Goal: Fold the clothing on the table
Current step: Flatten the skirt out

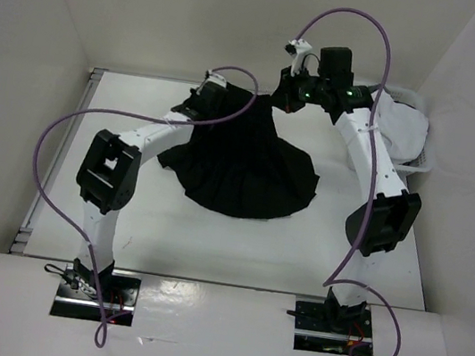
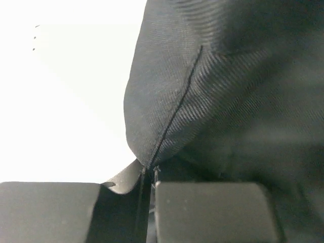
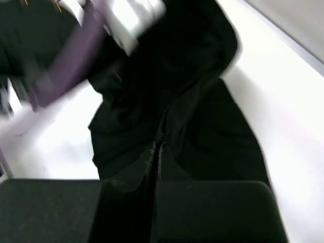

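Note:
The clothing, a black garment, is held up by its narrow top at the far side of the white table. Its wide hem fans out on the tabletop toward me. My left gripper is shut on the top's left end. In the left wrist view the black fabric runs down along a seam into the closed left gripper. My right gripper is shut on the top's right end. The right wrist view shows the cloth pinched between the tips of the right gripper.
A white plastic basket with a white garment stands at the table's far right, close behind the right arm. White walls enclose the table on the left, back and right. A grey metal rim runs along the left edge.

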Robot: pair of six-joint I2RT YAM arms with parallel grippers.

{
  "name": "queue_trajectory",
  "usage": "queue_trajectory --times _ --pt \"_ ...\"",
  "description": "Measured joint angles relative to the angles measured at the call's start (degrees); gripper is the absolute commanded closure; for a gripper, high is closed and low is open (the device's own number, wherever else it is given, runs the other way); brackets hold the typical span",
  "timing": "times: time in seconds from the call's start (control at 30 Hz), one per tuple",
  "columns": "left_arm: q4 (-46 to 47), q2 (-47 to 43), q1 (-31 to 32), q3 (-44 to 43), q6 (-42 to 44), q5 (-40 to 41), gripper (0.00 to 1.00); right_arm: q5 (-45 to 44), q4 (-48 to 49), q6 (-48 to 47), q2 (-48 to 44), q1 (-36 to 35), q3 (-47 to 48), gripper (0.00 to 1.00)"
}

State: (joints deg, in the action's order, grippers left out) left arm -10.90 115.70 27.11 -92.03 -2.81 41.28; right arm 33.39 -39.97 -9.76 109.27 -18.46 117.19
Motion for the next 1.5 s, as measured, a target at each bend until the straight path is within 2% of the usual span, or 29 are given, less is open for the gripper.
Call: queue_trajectory --times 0.07,0.1,0.2,0.33,0.37,0.47,0.57,0.6,0.67,0.83,0.97,1.13,1.33,1.5 --pt "-0.7 -0.9 -3.1 -0.2 0.3 -1.3 0.95 -0.2 -0.3 -0.4 -1.1 1.4 -0.6 1.00" --pt "-1.6 -1.6 -4.7 -0.2 0.8 -2.3 0.90 -0.2 -0.3 -0.4 -1.5 2.3 -0.7 1.00" --pt "-4.2 -4.8 -7.6 -0.2 1.2 -5.4 0.85 -0.6 -0.2 -0.4 -2.5 4.7 -0.9 1.00" --pt "-6.2 -11.3 -9.2 1.2 1.5 -9.3 0.69 -1.6 -0.1 -0.4 -3.3 5.7 -2.3 1.00" --pt "-6.3 -13.3 -9.3 2.6 1.4 -10.2 0.60 -1.7 -0.2 -0.4 -3.4 5.6 -2.6 1.00" --pt "-8.1 -18.5 -10.6 7.2 1.8 -13.4 0.46 -1.9 -0.1 -0.4 -3.5 5.6 -3.4 1.00" --pt "-10.3 -22.9 -13.6 12.4 1.8 -17.7 0.39 -2.2 -0.1 -0.5 -3.5 5.6 -3.7 1.00" --pt "-11.1 -24.0 -14.9 13.8 2.0 -19.2 0.33 -2.3 -0.1 -0.5 -3.5 5.6 -3.7 1.00" --pt "-12.8 -26.1 -17.2 16.1 2.6 -21.4 0.26 -2.3 -0.1 -0.5 -3.5 5.6 -3.7 1.00" --pt "-15.2 -30.0 -21.0 19.5 3.1 -27.7 0.12 -2.2 0.1 -0.6 -3.6 5.6 -4.1 1.00" --pt "-17.5 -29.0 -20.9 19.1 4.0 -35.3 0.09 -2.4 0.5 -0.7 -4.5 5.3 -7.6 1.00" --pt "-20.8 -19.9 -19.9 12.5 4.4 -43.0 0.09 -5.8 -1.2 -2.2 -4.7 4.7 -12.9 1.00" --pt "-21.4 -14.0 -13.3 10.0 5.4 -44.3 0.09 -14.4 -1.2 -3.4 -4.7 5.2 -26.1 1.00" --pt "-20.1 -9.8 -9.6 3.9 5.7 -44.9 0.09 -20.5 -1.4 -3.4 -3.4 6.8 -28.9 1.00"
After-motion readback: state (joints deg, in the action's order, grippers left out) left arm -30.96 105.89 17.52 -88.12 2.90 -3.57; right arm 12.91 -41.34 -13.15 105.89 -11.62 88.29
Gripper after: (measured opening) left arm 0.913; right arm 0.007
